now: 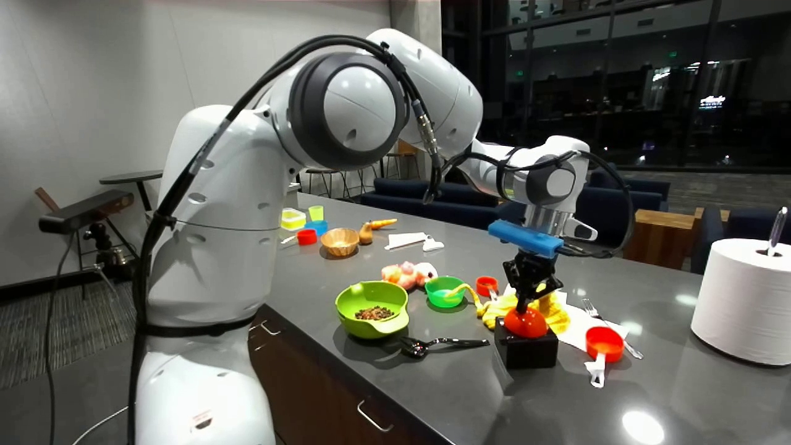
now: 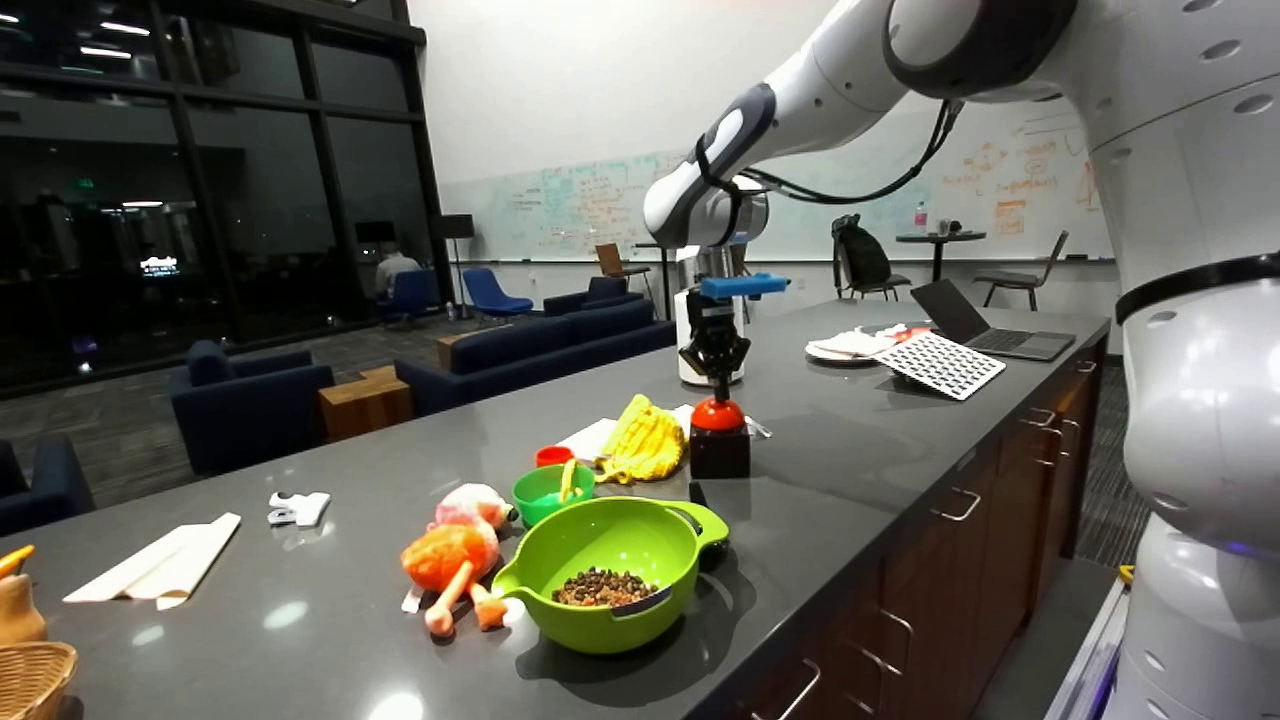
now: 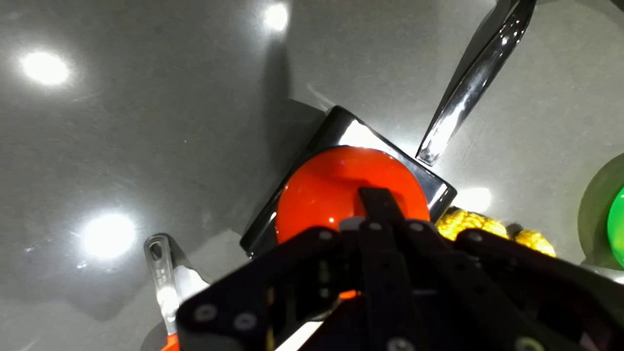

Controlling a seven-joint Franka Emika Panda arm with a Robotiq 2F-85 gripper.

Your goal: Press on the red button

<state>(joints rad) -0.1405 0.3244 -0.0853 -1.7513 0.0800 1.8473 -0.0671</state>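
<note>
The red button is a round red cap on a small black square box. The red button [image 1: 526,324] stands on the grey counter; it also shows in an exterior view [image 2: 718,416] and in the wrist view [image 3: 331,187]. My gripper [image 1: 523,305] is shut, with nothing visible between its fingers. It points down, and its fingertips reach the top of the red cap and look in contact with it. It also shows in an exterior view [image 2: 721,392]. In the wrist view, the gripper [image 3: 378,195] hides the near part of the cap and box.
A yellow cloth [image 2: 643,440] lies close beside the box. A black spoon [image 1: 445,343] lies near it, its handle end close to the box. A red scoop-cup [image 1: 604,342], a green bowl [image 1: 369,309] and a smaller green bowl [image 1: 445,292] stand nearby. A paper roll [image 1: 741,301] stands farther off.
</note>
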